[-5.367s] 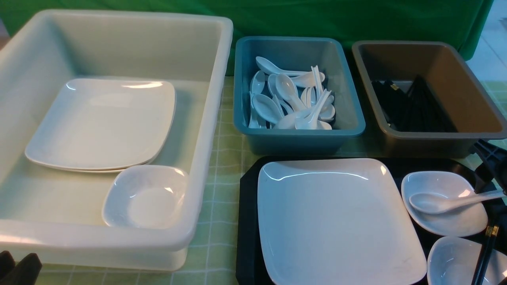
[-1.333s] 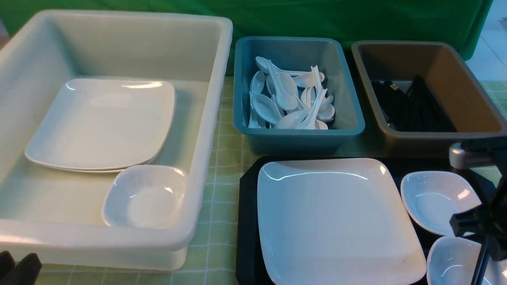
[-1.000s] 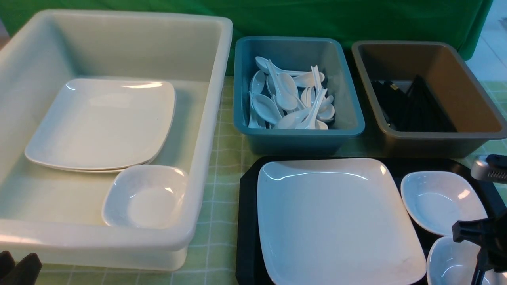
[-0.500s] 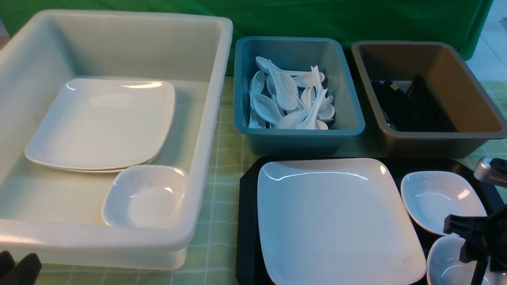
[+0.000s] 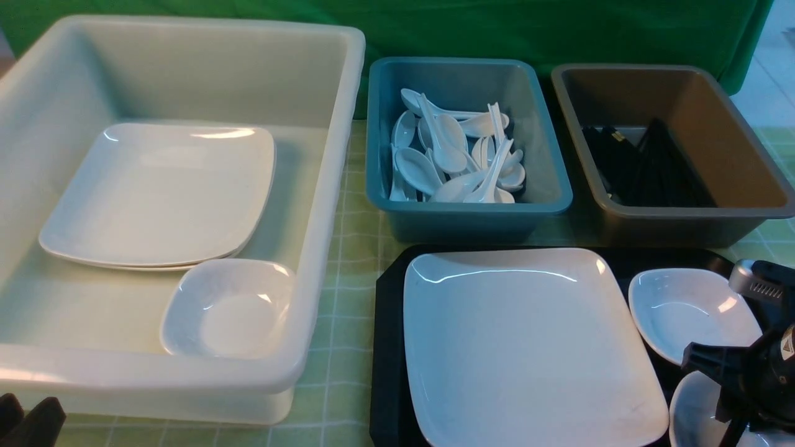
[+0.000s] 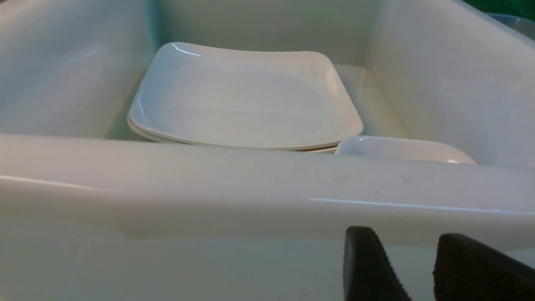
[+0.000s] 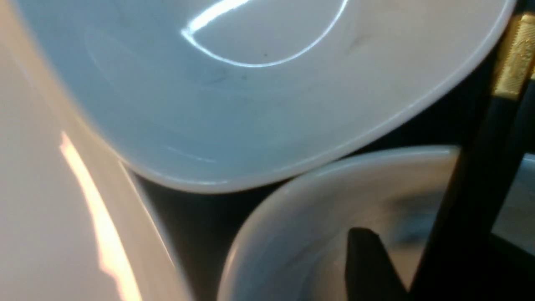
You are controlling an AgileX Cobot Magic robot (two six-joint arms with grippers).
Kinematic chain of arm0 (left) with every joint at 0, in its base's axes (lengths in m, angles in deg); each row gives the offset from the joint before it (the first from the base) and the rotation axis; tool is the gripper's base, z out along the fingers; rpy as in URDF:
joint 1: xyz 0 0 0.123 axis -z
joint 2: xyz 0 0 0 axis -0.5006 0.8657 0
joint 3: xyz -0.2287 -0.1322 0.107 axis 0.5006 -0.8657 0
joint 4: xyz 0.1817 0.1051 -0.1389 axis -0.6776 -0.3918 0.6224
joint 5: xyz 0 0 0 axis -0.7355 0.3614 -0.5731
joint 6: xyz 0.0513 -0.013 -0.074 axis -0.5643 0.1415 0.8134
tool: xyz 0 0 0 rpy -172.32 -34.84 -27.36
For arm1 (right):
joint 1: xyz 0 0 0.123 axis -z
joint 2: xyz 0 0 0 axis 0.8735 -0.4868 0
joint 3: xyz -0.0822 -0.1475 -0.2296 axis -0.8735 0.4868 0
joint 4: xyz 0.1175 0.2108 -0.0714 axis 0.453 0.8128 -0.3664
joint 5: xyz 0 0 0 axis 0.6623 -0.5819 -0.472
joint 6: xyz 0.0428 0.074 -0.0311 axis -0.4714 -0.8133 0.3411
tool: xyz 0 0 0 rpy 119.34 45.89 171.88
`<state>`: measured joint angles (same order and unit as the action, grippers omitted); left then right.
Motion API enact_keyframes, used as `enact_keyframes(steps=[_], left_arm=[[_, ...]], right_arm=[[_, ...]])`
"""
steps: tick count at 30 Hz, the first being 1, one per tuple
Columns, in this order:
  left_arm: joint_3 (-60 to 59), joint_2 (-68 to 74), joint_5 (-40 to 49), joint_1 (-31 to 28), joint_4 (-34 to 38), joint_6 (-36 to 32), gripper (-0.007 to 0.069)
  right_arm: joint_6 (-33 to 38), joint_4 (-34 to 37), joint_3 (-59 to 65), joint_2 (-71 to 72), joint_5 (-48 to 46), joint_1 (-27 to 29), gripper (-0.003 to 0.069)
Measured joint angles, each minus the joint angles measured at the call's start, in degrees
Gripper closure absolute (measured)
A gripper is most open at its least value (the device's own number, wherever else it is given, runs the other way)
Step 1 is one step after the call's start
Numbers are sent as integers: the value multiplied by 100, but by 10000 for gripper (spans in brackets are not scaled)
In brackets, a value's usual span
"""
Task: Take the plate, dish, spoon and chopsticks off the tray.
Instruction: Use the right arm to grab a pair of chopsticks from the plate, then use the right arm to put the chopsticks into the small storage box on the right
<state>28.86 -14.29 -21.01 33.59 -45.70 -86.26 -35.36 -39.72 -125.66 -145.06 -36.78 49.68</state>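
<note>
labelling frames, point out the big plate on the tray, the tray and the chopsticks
plate (image 5: 528,347), front view, bare middle of its surface
tray (image 5: 388,347), front view, left rim strip
chopsticks (image 7: 472,196), right wrist view, black shaft

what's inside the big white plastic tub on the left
The large white plastic tub holds stacked glossy white square plates, at least two, and a small deep white dish beside them. Anything under the stack is covered.

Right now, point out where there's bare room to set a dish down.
Free: floor of the white tub left of its small dish, in front of the stacked plates; the checked cloth between tub and tray. Crowded: the tray, filled by the plate and two dishes.
</note>
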Motion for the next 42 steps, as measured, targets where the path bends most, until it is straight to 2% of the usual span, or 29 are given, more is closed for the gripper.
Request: enact_keyframes(steps=[1,2,10,16,20,22,26,32,36,42], left_arm=[[0,0,0,0,0,0,398],[0,0,0,0,0,0,398],[0,0,0,0,0,0,398],[0,0,0,0,0,0,398],[0,0,0,0,0,0,398],[0,0,0,0,0,0,398],[0,0,0,0,0,0,398],[0,0,0,0,0,0,398],[0,0,0,0,0,0,398],[0,0,0,0,0,0,396]], right_arm=[[0,-5,5,0,-40,0,525],[18,-20,6,0,-51,6,564],[640,-8,10,536,-577,11,560],[1067,2,-254,1843,-1128,11,560],[1296,2,-937,2247,-1003,11,560],[1513,2,-1504,2242,-636,11,560],[2072,2,-2476,1724,212,18,560],[2949,-28,-3849,86,1345,72,560],[3101,-50,-4824,-1263,1750,300,560],[3145,-66,-5651,-2744,1848,642,560]])
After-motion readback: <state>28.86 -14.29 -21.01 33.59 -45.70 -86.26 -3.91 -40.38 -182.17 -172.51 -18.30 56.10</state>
